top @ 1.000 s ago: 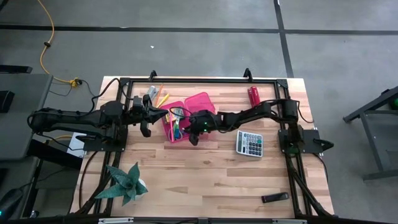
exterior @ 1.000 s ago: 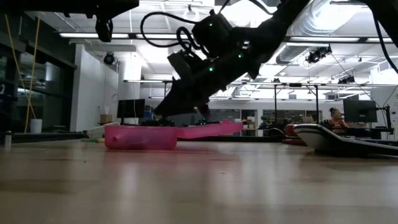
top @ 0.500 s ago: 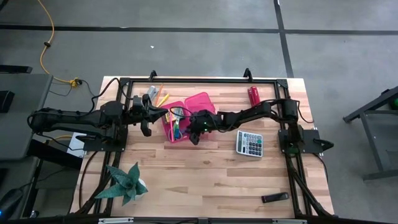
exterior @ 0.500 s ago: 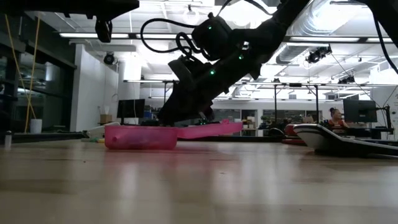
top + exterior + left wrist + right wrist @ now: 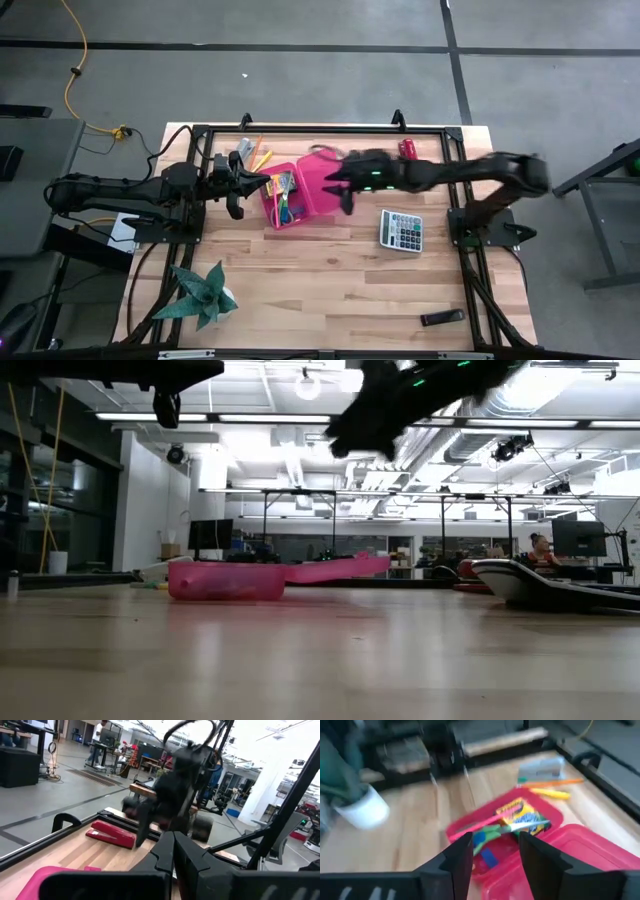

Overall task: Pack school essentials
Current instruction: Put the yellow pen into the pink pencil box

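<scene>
Overhead first: one open pink plastic box (image 5: 283, 198) sits on the pale wooden table (image 5: 330, 280), its hinged pink lid (image 5: 322, 170) lying flat at its 2 o'clock side. Inside lie one yellow-and-green crayon box (image 5: 285, 183), one pair of green-handled scissors (image 5: 284, 208) and small blue pieces too tiny to count. Two thin pencils, yellow and orange (image 5: 260, 156), rest on the table at the box's 11 o'clock, just beside a small grey object. The right gripper (image 5: 340, 184) hangs above the lid, holding nothing. The left gripper (image 5: 262, 184) waits at the box's 9 o'clock edge, jaws together. One grey calculator with dark keys (image 5: 401, 230) lies at the box's 4 o'clock, one long red stapler (image 5: 407, 152) at the table's 1 o'clock, one green spiky plant in a white pot (image 5: 200, 295) at 8 o'clock, and one small black bar (image 5: 441, 318) at 5 o'clock.

Table-level view: the pink box (image 5: 226, 579) stands on the table with its lid (image 5: 337, 567) stretched flat beside it; the right arm is raised high above it.

Left wrist view: the left fingers (image 5: 172, 855) meet in a closed point, the red stapler (image 5: 112, 833) beyond, the right arm blurred above it.

Right wrist view: the right gripper's (image 5: 491, 852) two dark fingers (image 5: 460, 856) stand apart over the box (image 5: 512, 827), where the crayon box (image 5: 519, 814), scissors (image 5: 491, 832) and one blue piece (image 5: 488, 858) show. Two pencils (image 5: 551, 787) lie outside.
</scene>
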`<action>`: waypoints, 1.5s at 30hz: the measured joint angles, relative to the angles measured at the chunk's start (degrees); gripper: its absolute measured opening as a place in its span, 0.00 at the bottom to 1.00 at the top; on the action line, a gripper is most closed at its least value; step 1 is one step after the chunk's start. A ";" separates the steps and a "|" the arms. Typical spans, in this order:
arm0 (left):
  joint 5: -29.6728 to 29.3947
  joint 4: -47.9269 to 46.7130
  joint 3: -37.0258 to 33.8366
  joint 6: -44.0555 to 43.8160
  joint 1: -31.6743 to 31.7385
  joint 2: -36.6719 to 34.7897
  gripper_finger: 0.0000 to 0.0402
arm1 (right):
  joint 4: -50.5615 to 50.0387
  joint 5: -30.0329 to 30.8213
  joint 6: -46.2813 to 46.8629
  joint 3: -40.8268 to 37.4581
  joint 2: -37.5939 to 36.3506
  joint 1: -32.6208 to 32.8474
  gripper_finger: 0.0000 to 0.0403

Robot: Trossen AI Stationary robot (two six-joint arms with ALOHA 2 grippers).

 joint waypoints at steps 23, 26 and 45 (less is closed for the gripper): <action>-1.23 0.09 0.00 1.95 0.09 0.00 0.00 | 30.00 0.37 1.97 -25.68 -27.73 3.41 0.33; -1.23 0.09 0.00 1.95 0.09 0.00 0.00 | 23.39 0.37 2.21 -25.03 -27.68 3.41 0.28; -7.50 -2.48 2.02 -3.12 0.15 1.29 0.01 | 18.70 0.02 3.26 -24.79 -27.68 3.43 0.00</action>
